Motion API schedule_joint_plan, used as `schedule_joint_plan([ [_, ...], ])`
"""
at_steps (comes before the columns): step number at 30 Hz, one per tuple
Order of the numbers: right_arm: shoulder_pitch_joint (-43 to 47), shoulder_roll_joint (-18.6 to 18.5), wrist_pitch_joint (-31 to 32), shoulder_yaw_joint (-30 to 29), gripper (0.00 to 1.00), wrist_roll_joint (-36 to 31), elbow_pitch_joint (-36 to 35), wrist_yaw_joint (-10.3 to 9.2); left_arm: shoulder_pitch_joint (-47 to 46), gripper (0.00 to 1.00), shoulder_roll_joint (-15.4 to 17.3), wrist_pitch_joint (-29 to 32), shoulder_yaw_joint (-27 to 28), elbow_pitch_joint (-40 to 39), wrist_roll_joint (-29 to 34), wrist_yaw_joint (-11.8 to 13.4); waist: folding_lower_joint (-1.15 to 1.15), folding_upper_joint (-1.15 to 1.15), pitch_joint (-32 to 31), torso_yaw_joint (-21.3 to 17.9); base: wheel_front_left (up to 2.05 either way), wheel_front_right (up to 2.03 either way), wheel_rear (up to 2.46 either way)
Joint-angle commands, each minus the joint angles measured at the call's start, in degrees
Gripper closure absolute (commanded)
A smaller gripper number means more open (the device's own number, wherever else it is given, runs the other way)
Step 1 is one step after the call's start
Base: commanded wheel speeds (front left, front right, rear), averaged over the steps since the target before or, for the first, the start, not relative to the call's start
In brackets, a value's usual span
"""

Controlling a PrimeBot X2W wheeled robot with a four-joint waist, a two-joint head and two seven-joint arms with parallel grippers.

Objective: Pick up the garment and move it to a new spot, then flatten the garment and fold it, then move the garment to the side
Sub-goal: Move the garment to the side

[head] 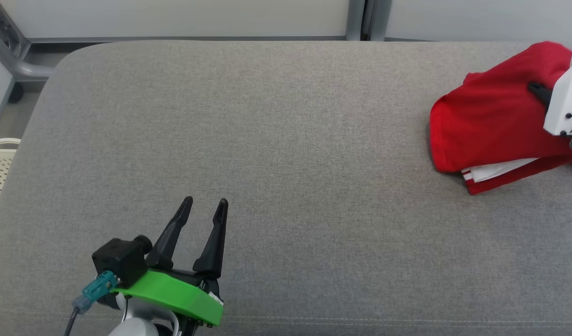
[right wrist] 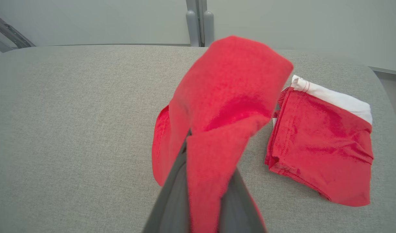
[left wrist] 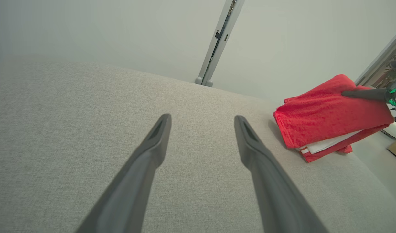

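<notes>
Now pinching raised fold of red garment with right gripper, far right on grey cushion; holding left gripper wide, empty, well apart leftward

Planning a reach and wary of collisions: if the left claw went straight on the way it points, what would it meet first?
Probably the grey cushion itself, since the left claw seems tilted slightly down; the red garment lies well off to its right.

Grey fabric bench, red garment at right end
</notes>
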Motion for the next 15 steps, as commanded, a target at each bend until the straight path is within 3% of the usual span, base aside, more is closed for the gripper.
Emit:
schedule_joint_plan([
  [1, -1.9, -1.1, 1.3, -0.4, 1.00, -1.4, -0.7, -0.01, -1.3, 0.00, 0.4, 0.0, 0.2, -0.6, 0.7, 0.1, 0.00, 0.00, 1.8, -1.5, 0.00, 0.00, 0.00],
  [15, -7.5, -4.4, 6.2, -3.2, 1.00, -6.0, -3.4, -0.01, -4.3, 0.00, 1.1, 1.0, 0.0, -3.1, 2.1, 0.5, 0.00, 0.00, 5.8, -4.4, 0.00, 0.00, 0.00],
])
